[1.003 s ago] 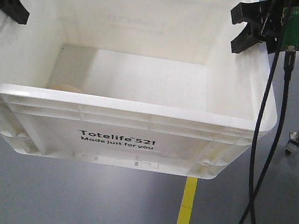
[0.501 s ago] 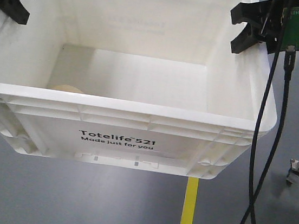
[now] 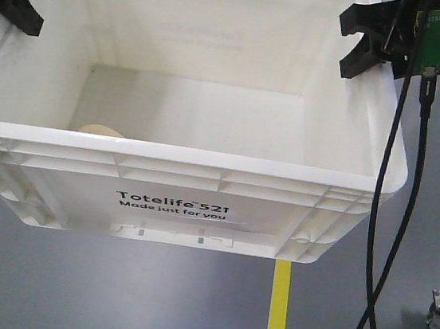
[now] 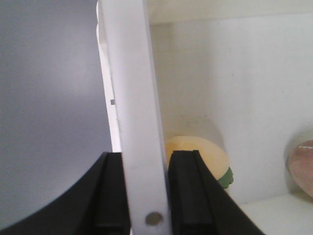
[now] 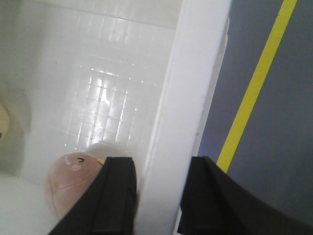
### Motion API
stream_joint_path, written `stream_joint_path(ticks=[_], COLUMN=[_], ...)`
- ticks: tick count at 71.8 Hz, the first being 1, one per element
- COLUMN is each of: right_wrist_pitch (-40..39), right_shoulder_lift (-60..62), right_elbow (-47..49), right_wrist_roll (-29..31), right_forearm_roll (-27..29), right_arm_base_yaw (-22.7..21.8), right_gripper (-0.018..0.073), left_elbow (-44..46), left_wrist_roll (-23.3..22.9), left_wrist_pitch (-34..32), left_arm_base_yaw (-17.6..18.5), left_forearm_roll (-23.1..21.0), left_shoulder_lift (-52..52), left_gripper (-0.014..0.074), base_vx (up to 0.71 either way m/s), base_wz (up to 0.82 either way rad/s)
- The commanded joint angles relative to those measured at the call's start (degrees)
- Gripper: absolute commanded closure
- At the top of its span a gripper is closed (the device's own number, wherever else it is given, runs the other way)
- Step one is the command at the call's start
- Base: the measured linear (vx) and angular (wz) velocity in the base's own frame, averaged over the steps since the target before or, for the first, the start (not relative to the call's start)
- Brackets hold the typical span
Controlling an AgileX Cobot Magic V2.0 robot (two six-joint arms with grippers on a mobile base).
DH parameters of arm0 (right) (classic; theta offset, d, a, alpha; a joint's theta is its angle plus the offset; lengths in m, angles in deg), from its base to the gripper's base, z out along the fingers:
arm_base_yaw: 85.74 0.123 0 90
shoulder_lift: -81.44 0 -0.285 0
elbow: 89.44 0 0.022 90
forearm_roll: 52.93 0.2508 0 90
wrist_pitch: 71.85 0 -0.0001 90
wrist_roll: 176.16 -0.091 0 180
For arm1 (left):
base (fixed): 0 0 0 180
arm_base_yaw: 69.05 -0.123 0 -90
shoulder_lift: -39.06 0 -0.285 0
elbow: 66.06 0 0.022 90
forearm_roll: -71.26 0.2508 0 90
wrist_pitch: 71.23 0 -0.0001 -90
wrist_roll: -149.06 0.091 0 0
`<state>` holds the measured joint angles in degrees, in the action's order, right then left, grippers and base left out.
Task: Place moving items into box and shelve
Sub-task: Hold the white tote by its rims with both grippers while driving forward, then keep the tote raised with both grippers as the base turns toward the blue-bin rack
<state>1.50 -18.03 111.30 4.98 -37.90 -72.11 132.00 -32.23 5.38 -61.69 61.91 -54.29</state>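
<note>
Left gripper (image 4: 145, 171) and right gripper (image 5: 161, 169), each clamped across an opposite side wall of the white box (image 3: 175, 171); inside, on its bottom, cream item (image 4: 195, 156) and reddish-brown item (image 5: 73, 183).

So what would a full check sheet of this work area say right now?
Surface: no table seen; the white crate hangs above the grey floor.
Job's things: the pale cream item and the reddish-brown item lie inside the crate, apart from each other.
Clutter: nothing seen.
Grippers: the left tool and the right tool each clamp a side wall of the crate, one finger inside and one outside.
Cables: a black cable hangs from a green board by the right tool, past the crate's corner.
Surroundings: a yellow line on the floor; a metal leg at the lower right.
</note>
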Motion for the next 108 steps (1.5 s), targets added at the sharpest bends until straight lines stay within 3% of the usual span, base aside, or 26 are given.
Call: stream_joint_path(ticks=[1, 108], right_wrist_pitch=[-2.9, -2.9], right_shoulder_lift=[3.4, 3.4], right_elbow=[2.4, 2.4], right_wrist_roll=[1.6, 1.6], right_forearm_roll=[15.1, 15.1], right_arm_base_yaw=[1.5, 1.5], right_gripper=[0.0562, 0.0562], left_elbow=[2.7, 2.7], left_wrist_roll=[0.1, 0.1], left_wrist_pitch=[-5.8, -5.8], left_arm_base_yaw=[1.7, 1.7], left_forearm_roll=[-13.2, -13.2], left_shoulder_lift=[2.6, 2.5], left_gripper=[0.0597, 0.0597], base_vx=[0.5, 0.49], base_wz=[-0.09, -0.16])
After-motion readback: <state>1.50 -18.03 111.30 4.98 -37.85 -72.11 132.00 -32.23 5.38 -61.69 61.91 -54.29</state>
